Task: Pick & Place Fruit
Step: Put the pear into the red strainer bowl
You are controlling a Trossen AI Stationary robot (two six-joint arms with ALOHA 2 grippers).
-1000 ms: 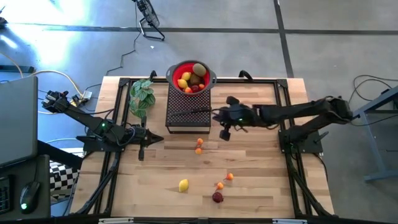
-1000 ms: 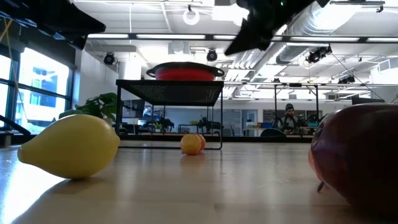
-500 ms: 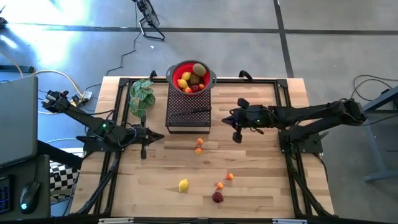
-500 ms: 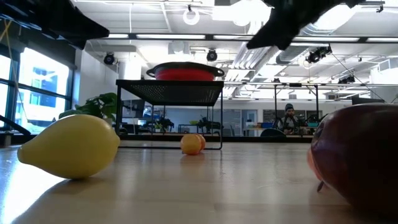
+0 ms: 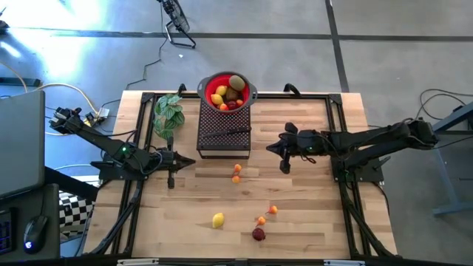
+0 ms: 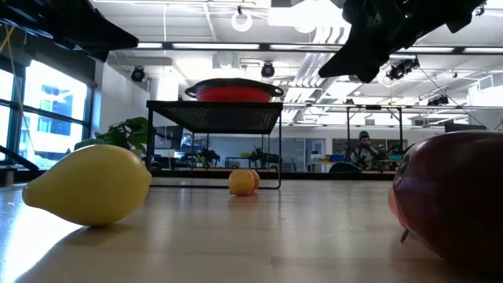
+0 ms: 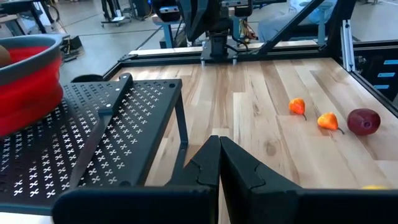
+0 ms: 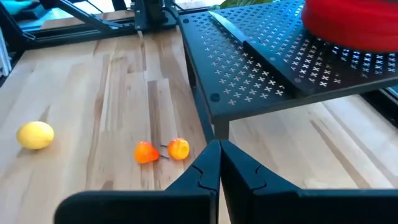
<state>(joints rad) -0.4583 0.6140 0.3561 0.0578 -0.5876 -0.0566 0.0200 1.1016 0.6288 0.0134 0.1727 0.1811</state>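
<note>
A red bowl [image 5: 227, 90] holding several fruits stands on a black perforated rack [image 5: 224, 137] at the far middle of the table. On the wood lie two small orange fruits [image 5: 236, 174] just in front of the rack. Nearer are a yellow lemon [image 5: 218, 219], two more orange ones [image 5: 267, 214] and a dark red fruit [image 5: 258, 233]. My right gripper [image 5: 285, 164] hovers shut, right of the rack and above the table; its wrist view shows the orange pair [image 8: 161, 150] and the lemon [image 8: 35, 135]. My left gripper [image 5: 171, 176] waits shut, left of the rack.
A black-handled knife [image 5: 225, 133] lies on the rack top. A green leafy plant [image 5: 168, 114] stands at the rack's far left. Black frame rails [image 5: 336, 111] run along the table's edges. Bare wood lies between the rack and the near fruits.
My right gripper has drawn away from the rack's right side, moving toward the table's right edge and slightly toward the near edge, staying shut. No fruit has moved.
</note>
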